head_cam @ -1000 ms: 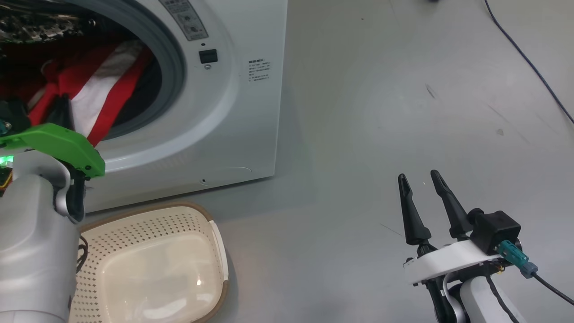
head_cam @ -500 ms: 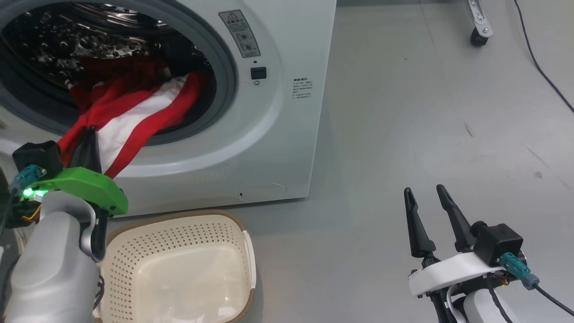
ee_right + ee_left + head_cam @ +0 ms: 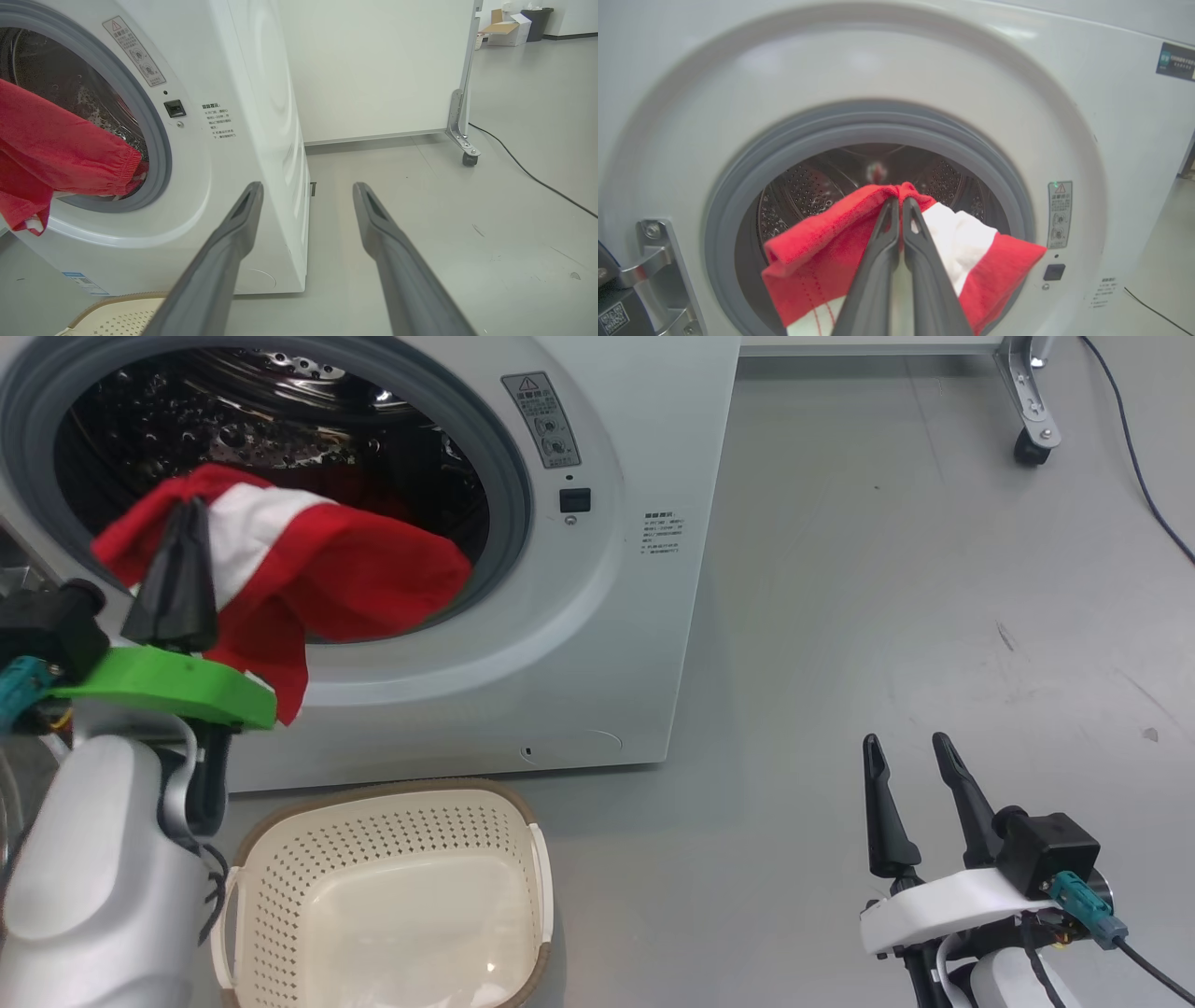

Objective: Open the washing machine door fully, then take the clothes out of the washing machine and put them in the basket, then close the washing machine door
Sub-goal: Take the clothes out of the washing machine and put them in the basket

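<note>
The white washing machine stands with its drum mouth open; its door is out of view, past the hinge bracket. My left gripper is shut on a red and white garment and holds it up in front of the grey gasket. The cloth drapes both sides of the fingers. More red clothes lie dim inside the drum. The cream basket sits on the floor below the machine and holds nothing. My right gripper hovers open over the floor at lower right, well clear of the machine.
A metal frame leg with a caster stands on the grey floor at the back right. A dark cable runs past it. The right wrist view shows the machine's side, the garment and the basket rim.
The head camera has shifted, so the whole scene sits lower and further right. My left gripper has lifted the garment at the drum mouth; it is not yet clear of the drum. The right gripper stays open.
</note>
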